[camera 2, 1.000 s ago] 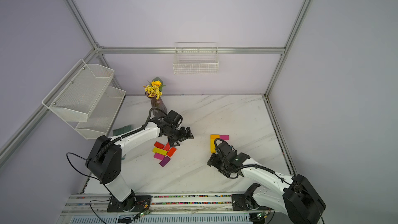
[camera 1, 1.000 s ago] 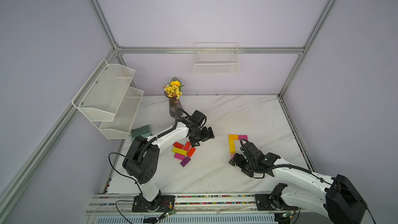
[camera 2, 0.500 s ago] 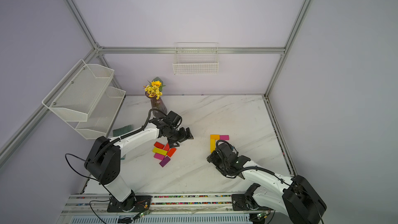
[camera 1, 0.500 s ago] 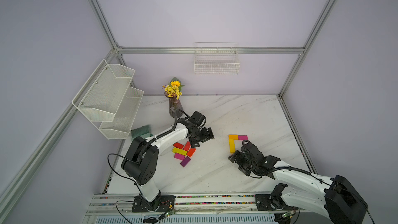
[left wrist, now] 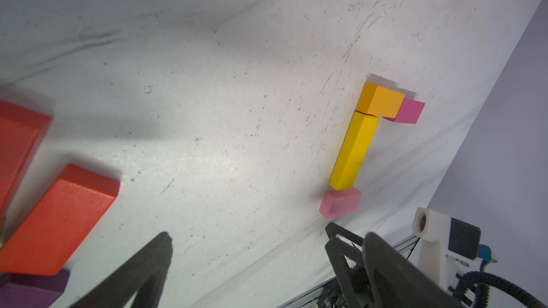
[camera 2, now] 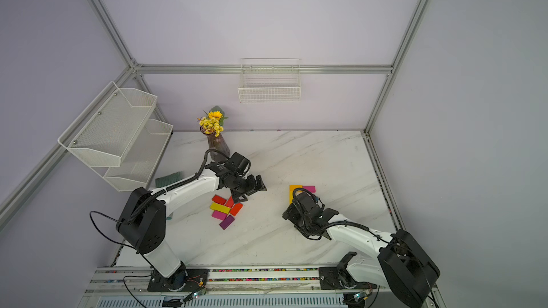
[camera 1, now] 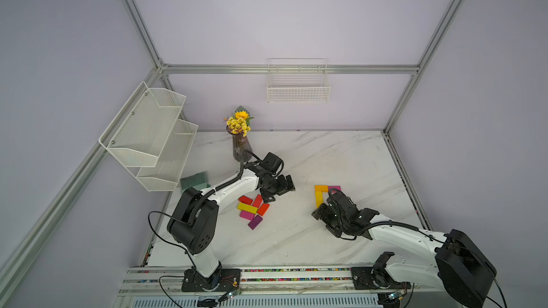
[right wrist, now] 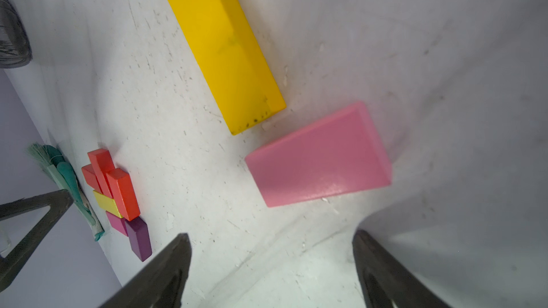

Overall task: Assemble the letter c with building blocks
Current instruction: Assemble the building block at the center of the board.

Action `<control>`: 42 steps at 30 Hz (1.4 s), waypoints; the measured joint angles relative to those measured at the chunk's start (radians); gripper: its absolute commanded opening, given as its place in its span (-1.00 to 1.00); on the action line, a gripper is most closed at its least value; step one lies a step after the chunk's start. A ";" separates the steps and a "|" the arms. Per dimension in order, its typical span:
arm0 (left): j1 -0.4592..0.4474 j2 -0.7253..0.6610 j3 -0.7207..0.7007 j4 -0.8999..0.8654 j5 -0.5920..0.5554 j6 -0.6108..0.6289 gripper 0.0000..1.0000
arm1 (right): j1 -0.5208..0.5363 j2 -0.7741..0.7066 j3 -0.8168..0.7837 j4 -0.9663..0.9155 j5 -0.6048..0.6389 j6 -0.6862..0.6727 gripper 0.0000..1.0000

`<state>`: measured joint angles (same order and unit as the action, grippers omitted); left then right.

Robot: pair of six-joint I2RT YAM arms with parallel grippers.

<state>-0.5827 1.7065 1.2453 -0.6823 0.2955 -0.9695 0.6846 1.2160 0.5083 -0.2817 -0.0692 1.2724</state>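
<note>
Building blocks [camera 1: 319,198] start right in front of the right gripper [right wrist: 271,234]. Its fingers [right wrist: 166,268] stand apart and hold nothing. A light pink block [right wrist: 318,158] lies flat on the counter [right wrist: 148,99] just ahead of the tips.

That pink block sits at one end of a long yellow block [right wrist: 222,45], the end nearer the robot's base. It almost touches the yellow block but is skewed rather than square to it. It is probably meant to begin the letter's lower arm and may need straightening.

At the yellow block's far end an orange block [left wrist: 379,100] butts against it. A magenta block [left wrist: 410,111] sits beside the orange one, on the side away from the spares. Together these read as the spine and upper arm of a C.

Well apart from the yellow block, toward the left arm, a pile of spare blocks [camera 1: 252,208] lies bunched together, in red, yellow, magenta and purple.

The left gripper [left wrist: 267,234] hovers between that pile and the yellow block, close to the pile. Its fingers are wide and empty, seemingly ready to fetch the next piece.
</note>
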 measured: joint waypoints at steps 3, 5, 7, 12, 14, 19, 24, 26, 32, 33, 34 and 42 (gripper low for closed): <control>0.000 0.000 0.000 0.006 0.000 -0.006 1.00 | -0.004 0.016 0.010 0.005 0.000 -0.009 0.74; 0.000 0.000 0.000 0.009 0.000 -0.007 1.00 | -0.005 0.023 0.014 0.010 -0.002 -0.014 0.74; 0.000 0.000 0.000 0.009 0.000 -0.007 1.00 | -0.008 0.030 0.016 0.019 -0.003 -0.020 0.73; 0.000 0.000 0.000 0.009 0.000 -0.007 1.00 | -0.013 0.045 0.020 0.040 -0.007 -0.023 0.72; 0.000 0.000 0.000 0.009 0.000 -0.007 1.00 | -0.015 0.051 0.023 0.046 -0.009 -0.024 0.72; 0.000 0.000 0.000 0.008 0.000 -0.007 1.00 | -0.021 0.062 0.028 0.055 -0.014 -0.027 0.71; 0.001 0.000 0.000 0.008 0.000 -0.007 1.00 | -0.027 0.072 0.031 0.067 -0.019 -0.029 0.70; 0.002 0.000 0.000 0.008 0.000 -0.007 1.00 | -0.029 0.074 0.031 0.074 -0.020 -0.029 0.70; 0.008 0.000 0.000 0.008 0.000 -0.007 1.00 | -0.037 0.084 0.035 0.081 -0.029 -0.036 0.70; 0.008 0.000 0.000 0.008 0.000 -0.007 1.00 | -0.039 0.087 0.037 0.081 -0.030 -0.037 0.70; 0.008 0.000 0.000 0.008 0.000 -0.007 1.00 | -0.040 0.090 0.039 0.082 -0.032 -0.039 0.70; 0.012 0.001 0.003 0.008 0.000 -0.006 1.00 | -0.050 0.105 0.047 0.090 -0.039 -0.047 0.69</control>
<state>-0.5705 1.7077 1.2484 -0.6743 0.2958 -0.9760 0.6342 1.3205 0.5556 -0.1921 -0.1078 1.2259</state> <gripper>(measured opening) 0.998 0.847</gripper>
